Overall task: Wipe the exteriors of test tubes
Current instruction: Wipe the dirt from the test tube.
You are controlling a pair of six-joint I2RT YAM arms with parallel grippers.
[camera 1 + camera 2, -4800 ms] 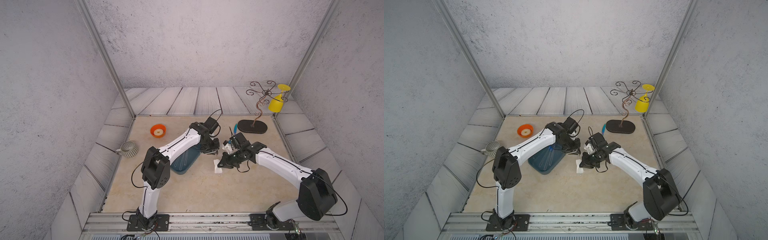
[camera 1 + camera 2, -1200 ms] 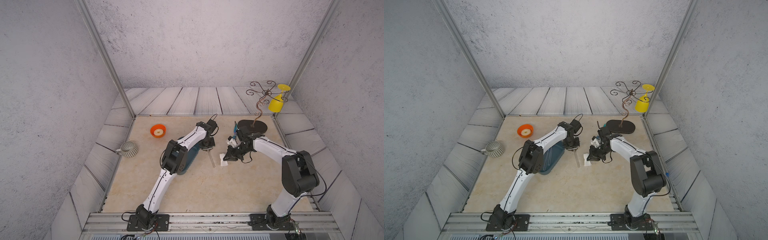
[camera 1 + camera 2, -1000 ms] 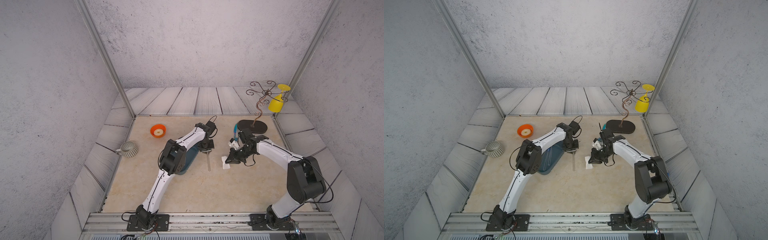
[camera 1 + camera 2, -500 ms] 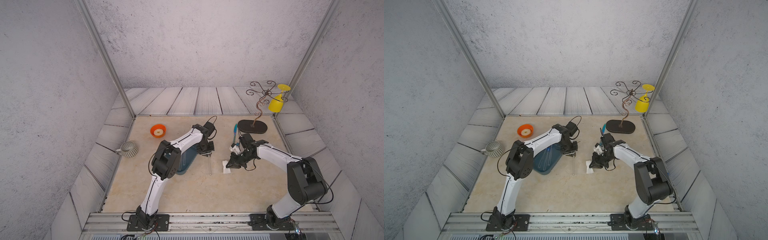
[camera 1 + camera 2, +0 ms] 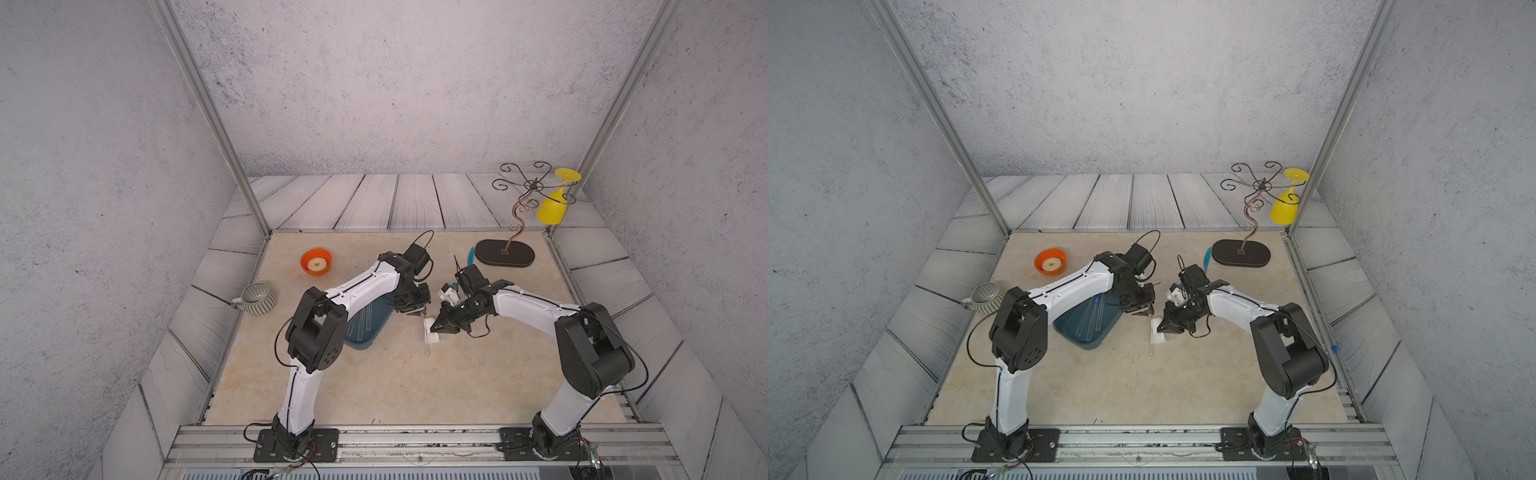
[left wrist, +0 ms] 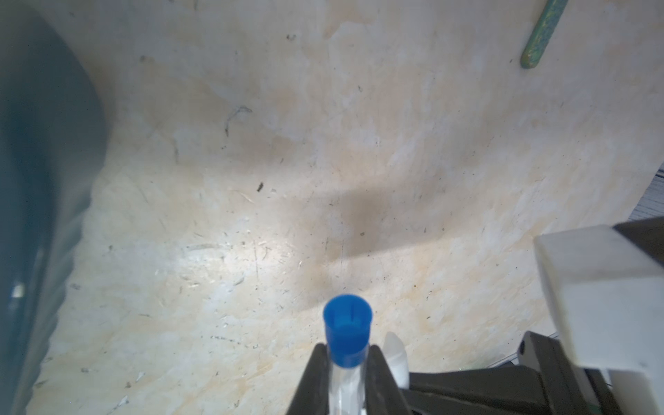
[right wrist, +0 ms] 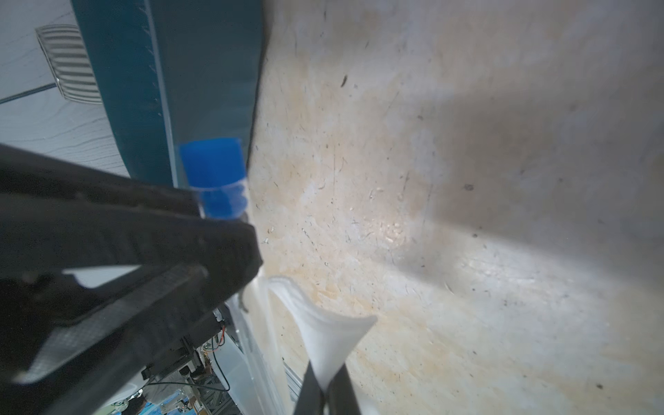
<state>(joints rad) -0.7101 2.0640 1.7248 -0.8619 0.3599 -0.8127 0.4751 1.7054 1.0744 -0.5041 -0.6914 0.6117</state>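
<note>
Left end effector (image 5: 419,313) grasps tube (image 5: 426,347) by cap (image 6: 347,328), axis pointing near; right end effector (image 5: 434,330), clenching wipe (image 5: 433,336), seemingly touches mid-tube.

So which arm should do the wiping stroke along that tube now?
Right. The right pincer pinches the white wipe right by the test tube, while the left pincer is clamped below its blue cap, holding it.

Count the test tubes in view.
4: one test tube clamped in the left gripper; three more side by side in the blue tray, which the left arm partly covers, so another may hide.
</note>
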